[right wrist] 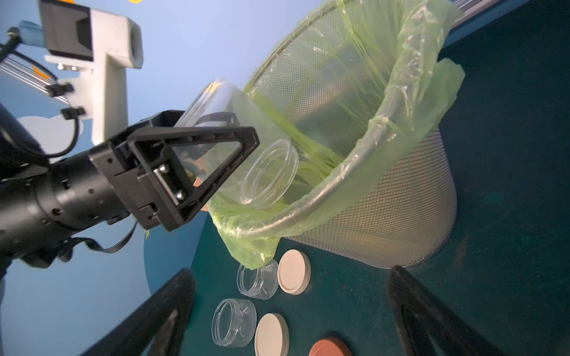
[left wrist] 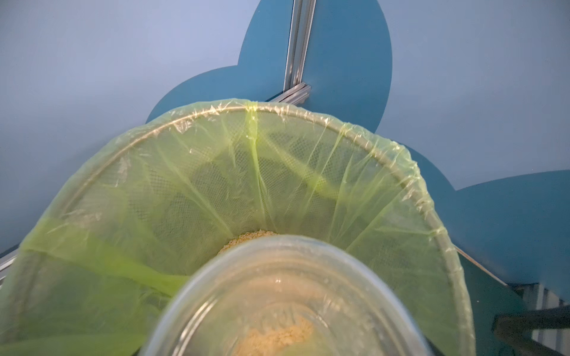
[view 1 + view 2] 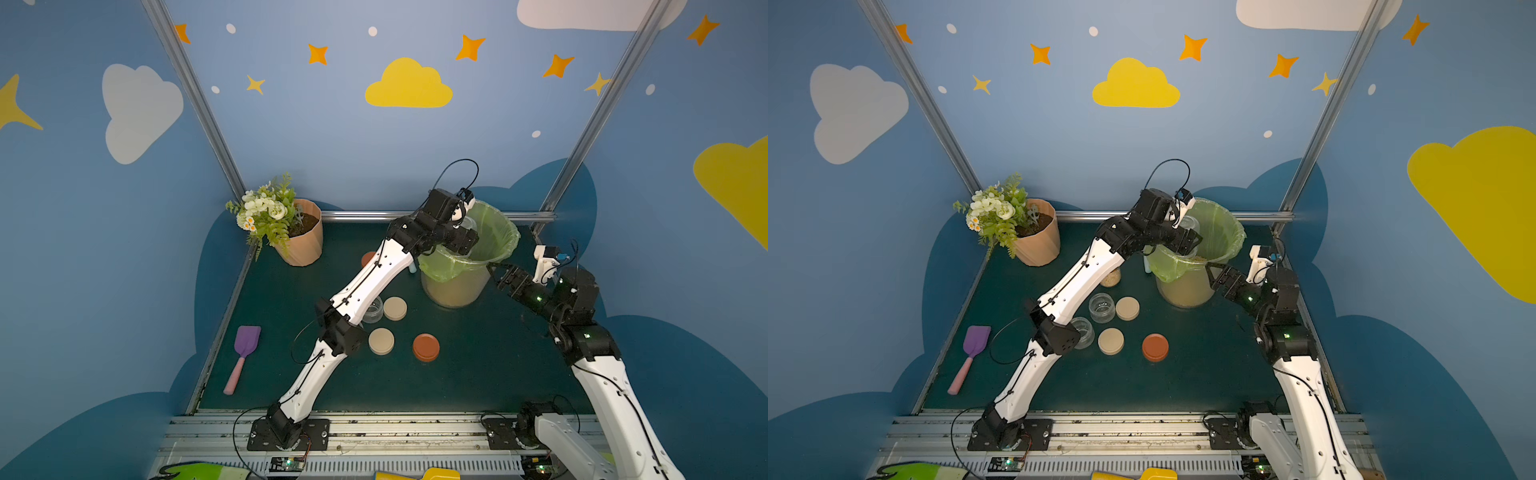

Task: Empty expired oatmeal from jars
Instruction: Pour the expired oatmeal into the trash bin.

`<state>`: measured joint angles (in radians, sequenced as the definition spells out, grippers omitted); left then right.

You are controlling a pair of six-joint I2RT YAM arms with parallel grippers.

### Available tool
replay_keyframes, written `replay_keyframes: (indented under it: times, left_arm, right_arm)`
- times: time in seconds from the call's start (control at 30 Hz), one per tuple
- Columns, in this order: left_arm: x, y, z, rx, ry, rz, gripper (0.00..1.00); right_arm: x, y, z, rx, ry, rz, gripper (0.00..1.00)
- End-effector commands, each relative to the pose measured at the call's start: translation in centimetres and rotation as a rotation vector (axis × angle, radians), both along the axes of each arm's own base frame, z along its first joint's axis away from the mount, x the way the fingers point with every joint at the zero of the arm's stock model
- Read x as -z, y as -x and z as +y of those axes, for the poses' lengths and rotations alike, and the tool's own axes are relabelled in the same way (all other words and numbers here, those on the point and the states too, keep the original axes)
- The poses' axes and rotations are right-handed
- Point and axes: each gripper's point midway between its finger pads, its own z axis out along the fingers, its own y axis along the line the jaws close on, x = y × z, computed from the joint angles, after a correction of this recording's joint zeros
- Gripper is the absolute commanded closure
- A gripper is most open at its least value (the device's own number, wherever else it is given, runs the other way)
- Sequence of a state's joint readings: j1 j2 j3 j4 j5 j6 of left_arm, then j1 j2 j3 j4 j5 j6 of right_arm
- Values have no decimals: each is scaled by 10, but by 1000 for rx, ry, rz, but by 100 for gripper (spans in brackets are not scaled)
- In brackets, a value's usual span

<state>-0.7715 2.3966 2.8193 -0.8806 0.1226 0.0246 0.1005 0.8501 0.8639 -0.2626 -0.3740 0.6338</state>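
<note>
Soft, even light, wide-angle views.
The table (image 3: pixel 478 374) lay dark; a post (image 3: pixel 201 104) bowed in a top view; the jar (image 2: pixel 287 292) was blurred in the left wrist view.

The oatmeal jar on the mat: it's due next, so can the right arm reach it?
Probably not directly: the jar sits under the left arm, and the bin stands between it and the right gripper.

Clear cylindrical plastic jars (image 3: pixel 1101 307) (image 3: pixel 1086 332) (image 3: pixel 1112 278) (image 1: pixel 268 172): four, two standing open and empty
Beige round lids (image 3: pixel 1127 308) (image 3: pixel 1111 340): two
Rust-red round lids (image 3: pixel 1155 347) (image 3: pixel 368 258): two, one lying loose, one on a jar
Beige mesh bin with green plastic liner (image 3: pixel 1183 291): one
Ribbed peach flowerpot holding white flowers (image 3: pixel 1040 247): one
Purple flat scoop with pink handle (image 3: pixel 976 338): one
White-and-black robot arms (image 3: pixel 1075 282) (image 3: pixel 1304 386): two
</note>
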Motion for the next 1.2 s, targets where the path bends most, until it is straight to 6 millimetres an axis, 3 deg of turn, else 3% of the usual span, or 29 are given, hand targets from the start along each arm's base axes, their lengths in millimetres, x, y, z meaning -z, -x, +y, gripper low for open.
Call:
replay_keyframes:
  times: [0.0, 0.03, 0.07, 0.13, 0.2, 0.23, 0.33, 0.4, 0.5, 0.63, 0.77, 0.93, 1.17]
  left_arm:
    - [-26, -7, -4, 35, 81, -82, 82]
    - [-31, -12, -11, 28, 101, -128, 78]
    - [-37, -9, -14, 28, 90, -143, 83]
    - [-51, 3, 0, 12, 97, -115, 94]
    - [-45, -21, 19, -93, 162, -25, 92]
    - [-35, -26, 2, -8, 206, -12, 93]
    - [-42, 9, -16, -8, 72, -150, 91]
    - [-51, 16, -21, -38, 57, -203, 91]
    - [-77, 8, -9, -79, 253, -85, 93]
    - [-114, 11, -4, -37, 507, 66, 95]
    - [-143, 17, -5, -29, 631, 60, 92]
    - [-147, 8, 9, -115, 631, 50, 94]
    - [-161, 16, 28, -163, 737, 81, 95]
  right_arm:
    - [-3, -1, -1, 15, 3, -32, 3]
    - [-3, -3, -1, 18, -9, -44, 3]
    - [-2, -5, 1, 11, -10, -41, 3]
    - [-2, -3, 5, -25, 14, -15, 3]
    - [-4, 0, 5, -29, 29, -14, 3]
    - [-4, -2, 3, -10, 18, -25, 3]
    - [-4, -7, 6, -16, 9, -41, 3]
    - [-3, -8, 9, -33, 14, -25, 3]
    - [-11, -11, 14, -41, -19, -58, 3]
    - [-30, -13, 20, -47, -75, -128, 3]
    - [-46, -13, 24, -41, -113, -177, 3]
    - [-61, -13, 26, -30, -162, -222, 3]
    - [-69, -18, 43, -77, -283, -251, 3]
